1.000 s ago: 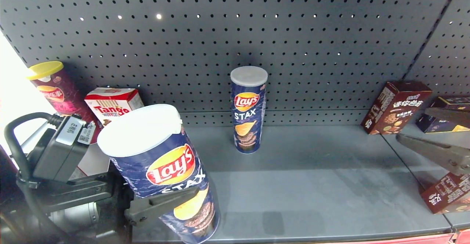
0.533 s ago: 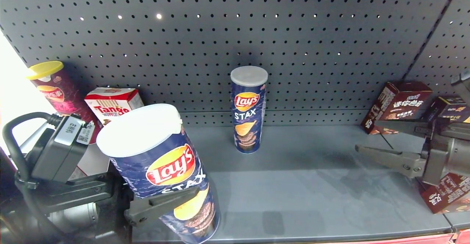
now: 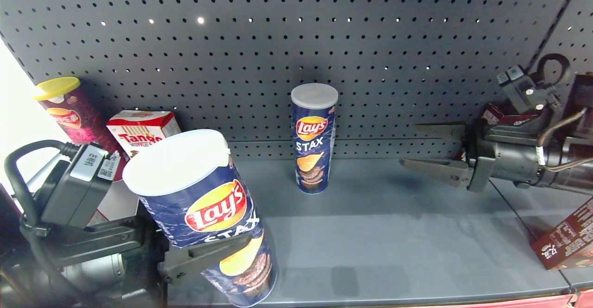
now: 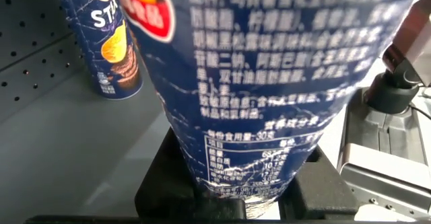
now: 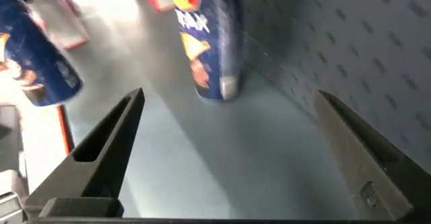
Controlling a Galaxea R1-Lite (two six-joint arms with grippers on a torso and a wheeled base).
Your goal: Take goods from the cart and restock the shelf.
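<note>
Left gripper point(image 3: 217, 248) is clamped on a dark blue chips can point(image 3: 204, 206) with a white lid. One finger crosses the front of the can low on its body, and the other is hidden behind it. The left arm lies low at the front left corner of the shelf point(image 3: 394, 234), with its wrist about level. The held can is tilted, its lid leaning to the left and its bottom close to the front edge. It cannot be told whether the bottom touches the shelf.

A second chips can point(image 3: 312, 136) of the same kind stands upright at the middle of the back edge, just beside the pegboard wall point(image 3: 370, 44).

The right gripper point(image 3: 410, 144) is above the shelf near the back edge, on the right side. Its arm is stretched out level from the right edge and its fingers point left toward the standing can, well apart from it. The fingers are spread wide with nothing between them.

At the back left corner stand a purple can point(image 3: 69, 113) with a yellow lid and a red and white box point(image 3: 141, 132). A brown box point(image 3: 563, 243) lies at the front right corner.
</note>
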